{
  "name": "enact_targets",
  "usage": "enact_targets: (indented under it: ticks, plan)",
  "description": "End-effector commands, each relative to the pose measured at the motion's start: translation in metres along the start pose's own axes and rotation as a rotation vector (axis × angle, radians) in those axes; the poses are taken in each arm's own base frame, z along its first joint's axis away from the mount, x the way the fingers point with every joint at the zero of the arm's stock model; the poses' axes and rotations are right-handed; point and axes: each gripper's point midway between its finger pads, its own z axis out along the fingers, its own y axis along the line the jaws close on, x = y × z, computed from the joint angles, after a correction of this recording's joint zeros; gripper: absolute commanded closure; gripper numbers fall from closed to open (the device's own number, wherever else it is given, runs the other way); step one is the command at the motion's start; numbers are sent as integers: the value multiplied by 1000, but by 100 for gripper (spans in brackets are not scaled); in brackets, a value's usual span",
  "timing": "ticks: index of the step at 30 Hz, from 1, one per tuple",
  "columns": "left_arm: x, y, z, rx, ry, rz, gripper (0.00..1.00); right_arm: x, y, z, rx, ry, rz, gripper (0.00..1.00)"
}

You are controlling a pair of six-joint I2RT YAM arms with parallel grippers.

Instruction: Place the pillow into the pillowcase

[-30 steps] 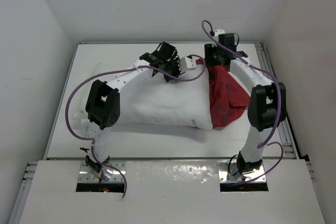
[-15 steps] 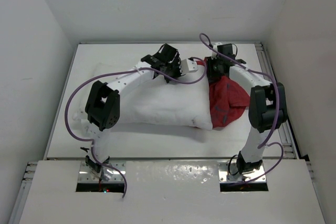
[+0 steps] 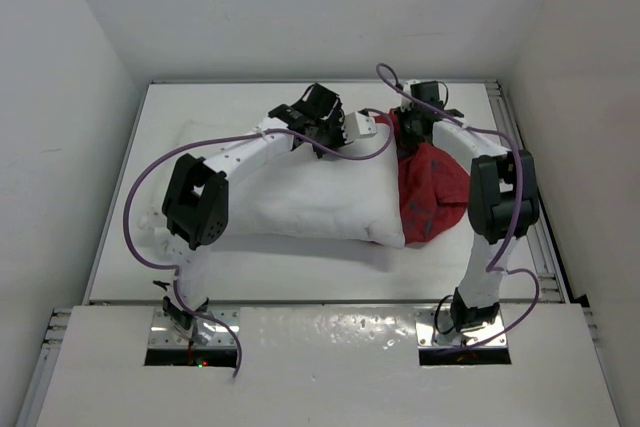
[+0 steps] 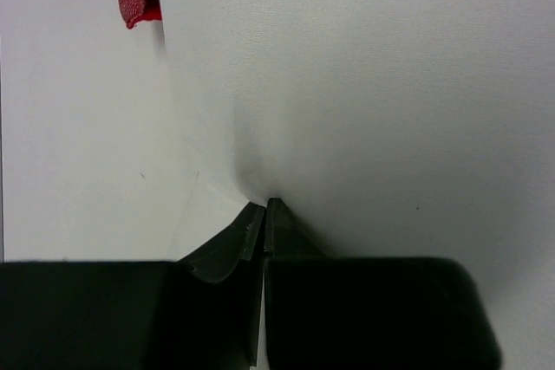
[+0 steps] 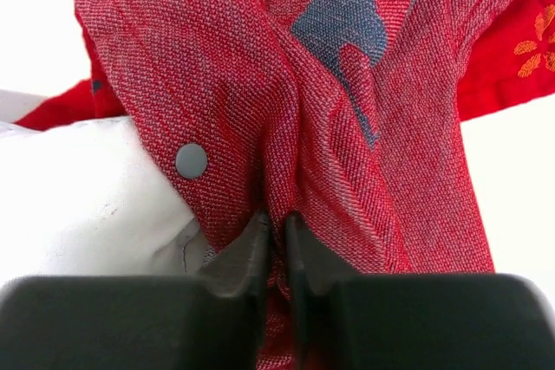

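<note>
Right gripper (image 5: 276, 224) around bunched pillowcase (image 5: 381, 153) fold

No text, label, brand or number can be read in any view. Only printed marks are on the pillowcase (image 5: 217, 84): a dark blue patch (image 5: 347, 19) and an orange flower-like motif (image 5: 531, 45) (pictures, not lettering). Grey round snap (image 5: 192, 160) on the red cloth has a plain face. In the top view the print is too small to make out.
</note>
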Motion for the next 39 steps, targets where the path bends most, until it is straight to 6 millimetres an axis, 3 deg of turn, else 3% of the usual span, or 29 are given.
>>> enact_targets:
  ticks: [1,2,5,11,13,17,21,23,24,26,30,31,34,37,38,39]
  plan:
    - [1,-8,-4,23,17,-8,100,-37,-1,-10,16,-91,-29,95]
    - [1,-7,-5,20,16,-9,100,-41,-3,-15,20,-107,-30,100]
    - [0,-9,-5,29,12,-2,100,-52,-6,-26,40,-157,-34,100]
    - [-13,-16,-8,64,0,88,100,-115,-10,-79,77,-361,79,100]
    - [-17,-22,-9,90,-10,130,100,-126,-10,-89,76,-400,121,100]
    - [-26,-31,-12,120,-40,128,100,-138,17,-102,-33,-434,125,100]
    - [-30,-10,-11,38,-62,-4,100,-125,64,-112,-150,-427,81,100]
    - [-37,11,-13,-21,-89,-63,100,-110,85,-113,-227,-403,85,100]
    - [-31,25,-12,-63,-88,-145,100,-108,92,-120,-250,-409,77,100]
    - [-34,52,-20,-144,-108,-235,100,-89,104,-120,-274,-365,52,100]
    - [-11,110,-43,-334,-129,-465,100,-66,112,-142,-320,-338,13,100]
    - [-6,116,-45,-365,-121,-487,100,-55,114,-142,-336,-321,6,100]
    - [10,134,-54,-480,-86,-540,100,-48,129,-161,-440,-338,-41,100]
    - [16,138,-53,-502,-85,-565,100,-45,141,-165,-508,-333,-48,100]
    - [14,135,-51,-490,-91,-563,100,-45,142,-163,-511,-320,-26,91]
    - [12,131,-47,-464,-98,-557,100,-54,140,-165,-499,-333,-19,52]
